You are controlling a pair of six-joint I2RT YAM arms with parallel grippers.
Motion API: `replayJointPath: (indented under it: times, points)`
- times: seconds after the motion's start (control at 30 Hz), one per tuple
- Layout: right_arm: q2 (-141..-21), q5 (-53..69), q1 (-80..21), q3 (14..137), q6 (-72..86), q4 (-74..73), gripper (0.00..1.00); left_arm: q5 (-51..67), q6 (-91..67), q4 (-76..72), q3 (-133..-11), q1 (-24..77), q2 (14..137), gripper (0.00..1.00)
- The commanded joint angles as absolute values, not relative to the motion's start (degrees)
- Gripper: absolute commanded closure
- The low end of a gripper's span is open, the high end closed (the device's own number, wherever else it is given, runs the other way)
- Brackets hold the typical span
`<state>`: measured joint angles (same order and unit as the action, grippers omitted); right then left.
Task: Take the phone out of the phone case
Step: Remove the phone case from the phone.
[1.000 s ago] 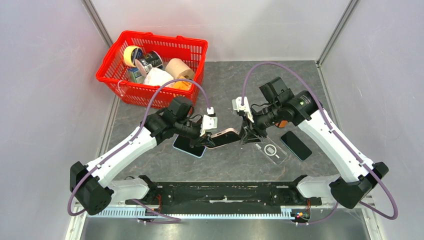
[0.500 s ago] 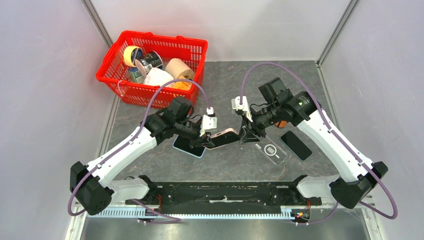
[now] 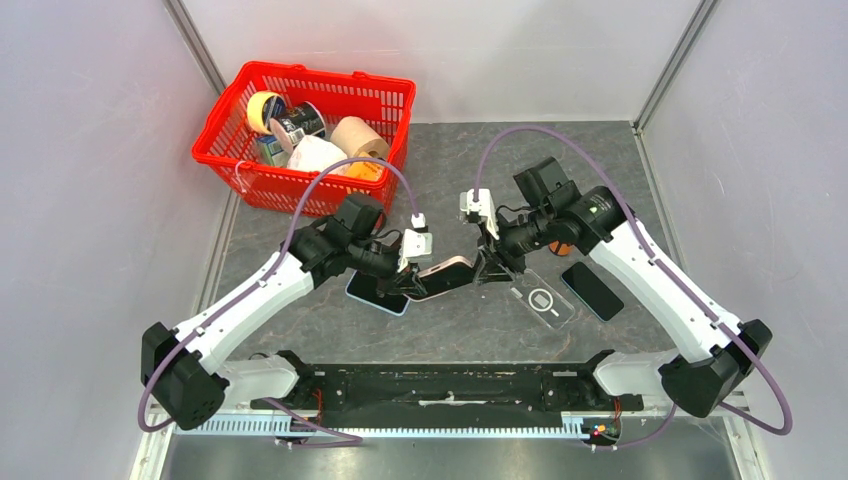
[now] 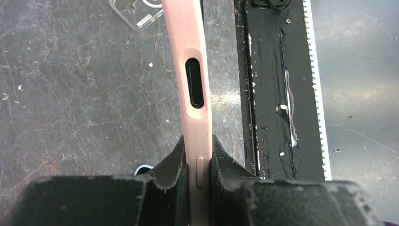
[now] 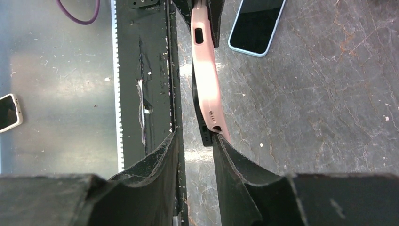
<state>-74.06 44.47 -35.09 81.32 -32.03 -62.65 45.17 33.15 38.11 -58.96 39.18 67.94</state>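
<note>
Currently the pink phone case [image 3: 452, 266] hangs in the air above the desk [image 3: 450, 170], just left of the clear case [image 3: 541, 299] that lies flat on the stone surface. It is stretched between the two arms, and from above its long axis slopes down toward the left. The phone [image 3: 440, 284] is still seated in it and shows as a dark face along the case's near side.

The left end effector [image 4: 201, 155] is clamped on the end of the pink case farther from the clear case. In the left wrist view its fingers [image 4: 171, 162] press both flat sides, with a side button sitting right between them and an oblong cut-out just beyond.

The right end effector [image 5: 195, 141] straddles the end nearer the clear case with its fingers apart. One finger [image 5: 228, 157] has its tip at the gap between the phone and the pink case, at the corner with the speaker holes, while the other finger [image 5: 164, 150] stands off from the phone's dark face with a visible gap. At that corner the dark phone edge sits slightly away from the pink rim.

A dark phone [image 3: 592, 290] lies on the desk just right of the clear case. A blue-edged phone [image 3: 375, 295] lies well to the clear case's left, under the left arm. A red basket [image 3: 262, 186] full of rolls and cans sits farther left and behind.
</note>
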Motion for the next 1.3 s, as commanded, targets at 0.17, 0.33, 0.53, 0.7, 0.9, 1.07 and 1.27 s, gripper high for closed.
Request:
replayJointPath:
  times: [0.17, 0.33, 0.53, 0.7, 0.9, 1.07, 1.27]
  points:
    - [-75.58, 39.22, -35.14, 79.11, -27.77, -52.17, 0.59, 60.48, 33.17, 31.4, -62.4, 40.17, 68.19, 0.98]
    - [-75.3, 42.87, -35.18, 77.71, -28.4, -51.68, 0.59, 57.15, 28.45, 27.13, -62.11, 40.17, 68.44, 0.98]
    - [-74.71, 47.41, -35.14, 75.55, -30.58, -52.56, 0.66, 49.98, 21.7, 20.0, -61.49, 40.15, 68.89, 0.98]
    - [-74.89, 49.75, -35.15, 74.45, -31.1, -52.69, 0.71, 46.67, 17.16, 15.38, -61.35, 39.91, 69.52, 0.98]
    - [-75.94, 51.28, -35.14, 74.26, -33.47, -55.27, 0.76, 42.76, 13.58, 11.2, -60.69, 38.13, 69.16, 0.98]
    - [-75.48, 51.39, -35.14, 73.39, -35.0, -56.83, 0.81, 39.1, 12.75, 9.59, -60.81, 36.33, 68.59, 0.98]
    - [-75.8, 52.86, -35.05, 72.91, -35.97, -59.09, 0.83, 34.09, 10.63, 6.65, -60.91, 35.26, 68.53, 0.98]
